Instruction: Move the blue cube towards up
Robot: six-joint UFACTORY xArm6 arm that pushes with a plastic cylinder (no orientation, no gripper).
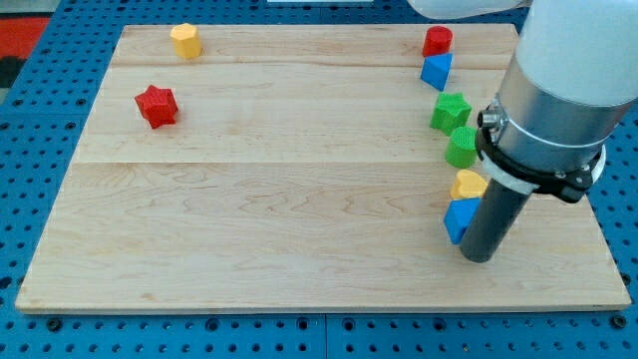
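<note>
- The small blue cube [460, 219] sits near the wooden board's [279, 199] right edge, directly below a yellow block [469, 184].
- My tip [478, 257] holds nothing; it rests touching the cube's lower-right side, so upward pushing looks feasible.

No readable text, label, brand, number or sign shows anywhere in this view.
</note>
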